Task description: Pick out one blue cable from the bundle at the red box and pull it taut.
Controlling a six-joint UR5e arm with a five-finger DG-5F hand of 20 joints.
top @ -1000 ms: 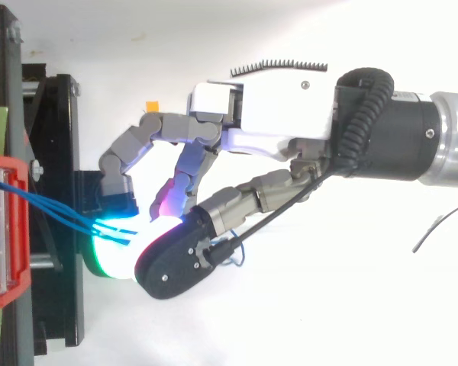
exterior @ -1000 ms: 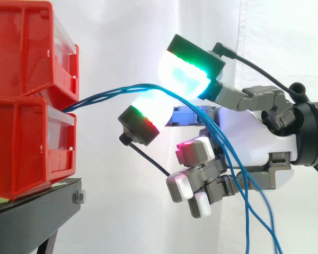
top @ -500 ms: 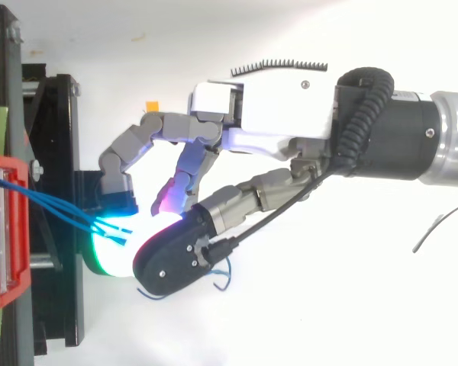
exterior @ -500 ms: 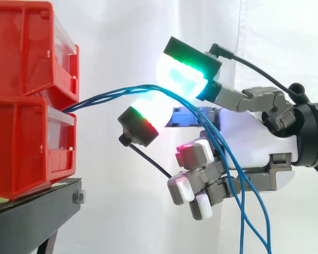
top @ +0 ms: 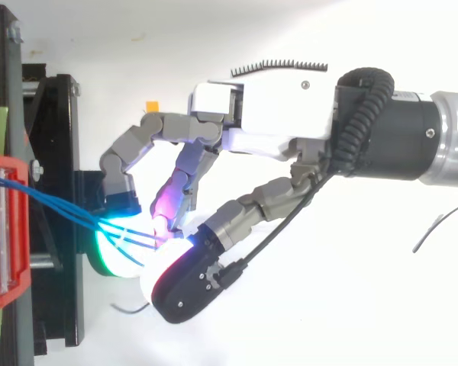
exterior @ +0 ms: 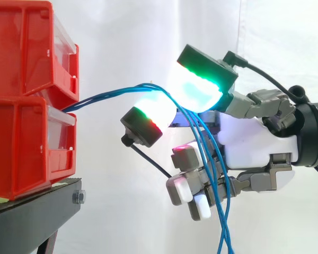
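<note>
Between the two red bins (exterior: 26, 148) on the black stand (exterior: 32, 214), the blue cables (exterior: 108, 94) come out. They bend over to the hand (exterior: 249, 143) and hang down loose in front of its palm. Two big glowing pads (exterior: 199, 87) pinch the cables, and it looks like more than one is caught. So the picking step is not done yet. Next, I think, the hand must keep just one cable, then pull away from the bins until it goes straight.

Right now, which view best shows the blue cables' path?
Side view: the blue cables leave between the stacked red bins, arch into the pinch of the hand, then hang down. Top view shows them running from a bin to the hand.
</note>
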